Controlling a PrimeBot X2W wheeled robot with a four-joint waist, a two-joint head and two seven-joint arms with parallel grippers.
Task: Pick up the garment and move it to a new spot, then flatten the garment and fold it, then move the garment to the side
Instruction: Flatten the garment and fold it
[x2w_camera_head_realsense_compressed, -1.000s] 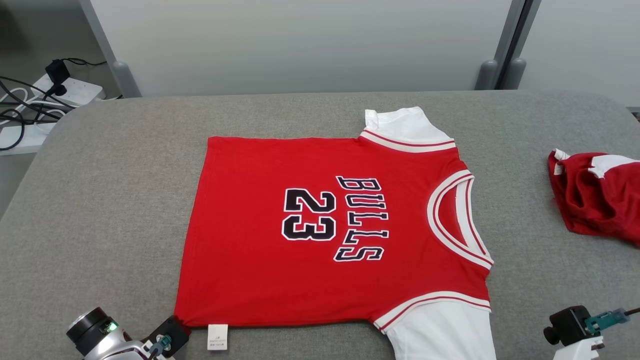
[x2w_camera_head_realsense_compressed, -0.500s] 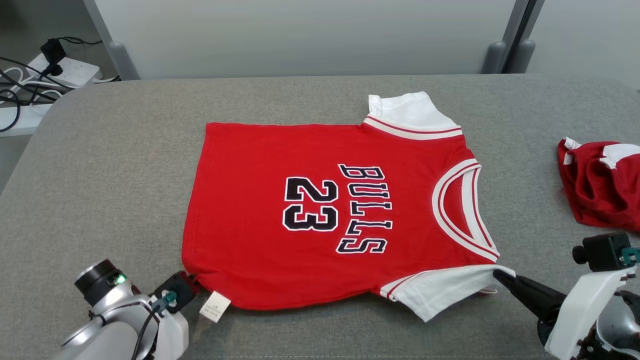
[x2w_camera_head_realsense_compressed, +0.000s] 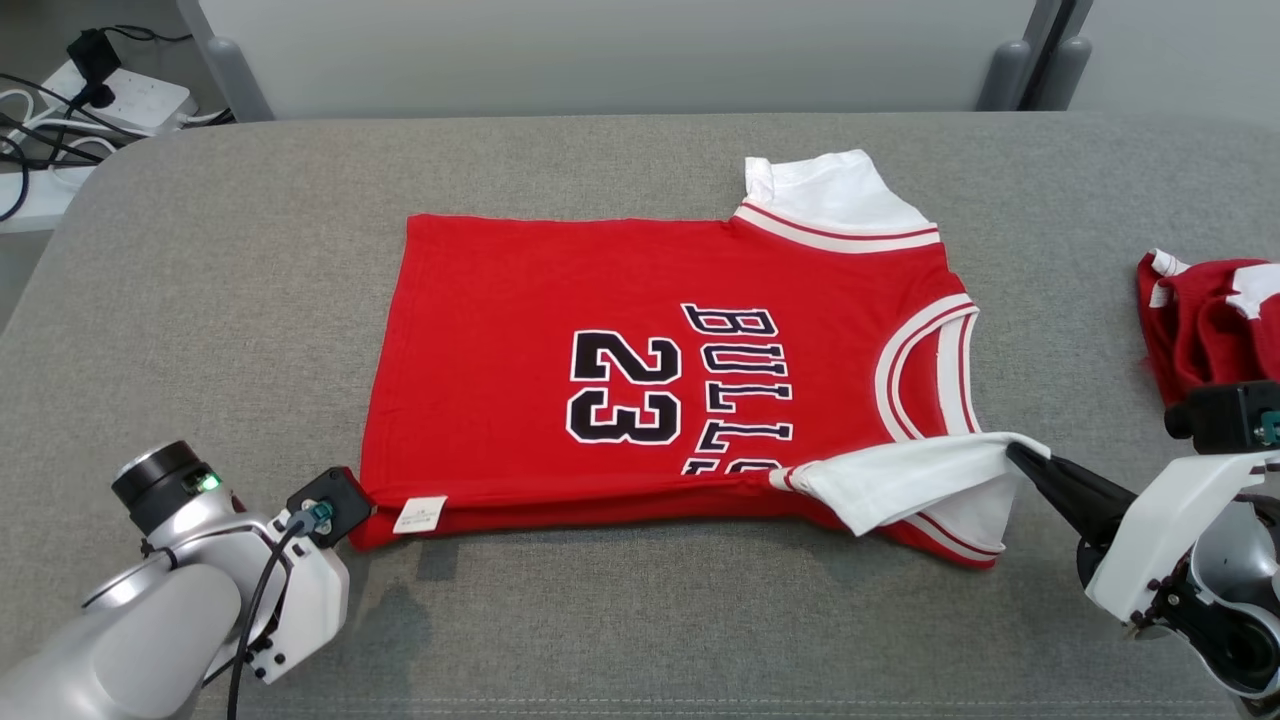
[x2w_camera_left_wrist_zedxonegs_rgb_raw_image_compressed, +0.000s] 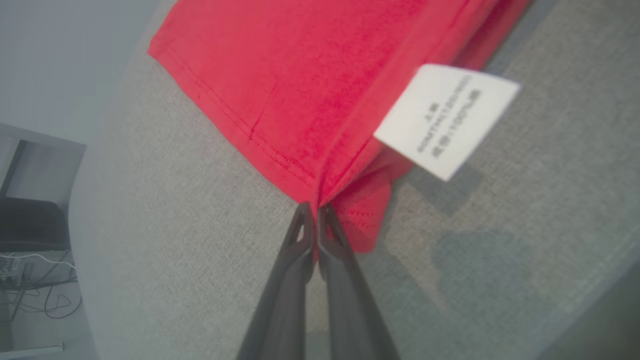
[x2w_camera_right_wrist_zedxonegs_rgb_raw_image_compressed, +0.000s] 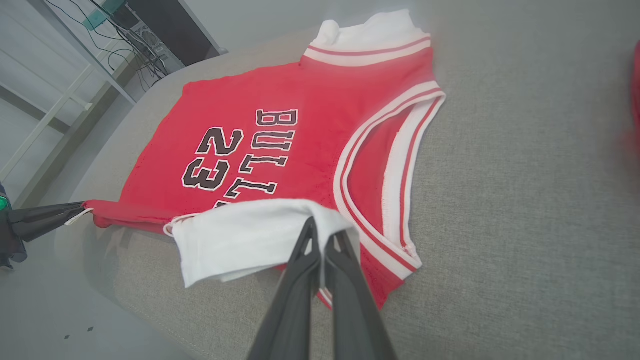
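The garment (x2w_camera_head_realsense_compressed: 620, 290) is a red "BULLS 23" jersey with white sleeves, spread on the grey table (x2w_camera_head_realsense_compressed: 200, 300) with its collar to the right. My left gripper (x2w_camera_head_realsense_compressed: 362, 515) is shut on its near hem corner (x2w_camera_left_wrist_zedxonegs_rgb_raw_image_compressed: 330, 190), beside the white care label (x2w_camera_left_wrist_zedxonegs_rgb_raw_image_compressed: 445, 120). My right gripper (x2w_camera_head_realsense_compressed: 1012, 452) is shut on the near white sleeve (x2w_camera_right_wrist_zedxonegs_rgb_raw_image_compressed: 250, 235), held just above the cloth. The near edge is lifted and rolled back over the jersey, hiding the lower ends of the letters. The far sleeve (x2w_camera_head_realsense_compressed: 830, 195) lies flat.
A second crumpled red and white garment (x2w_camera_head_realsense_compressed: 1200, 320) lies at the table's right edge, just beyond my right arm. A power strip with cables (x2w_camera_head_realsense_compressed: 120, 95) sits off the table at the far left. The table's near edge runs close below both arms.
Both grippers rose into view holding the jersey's near edge and carried it away from me, so the hem and near sleeve now fold over the front. The head camera also tilted.
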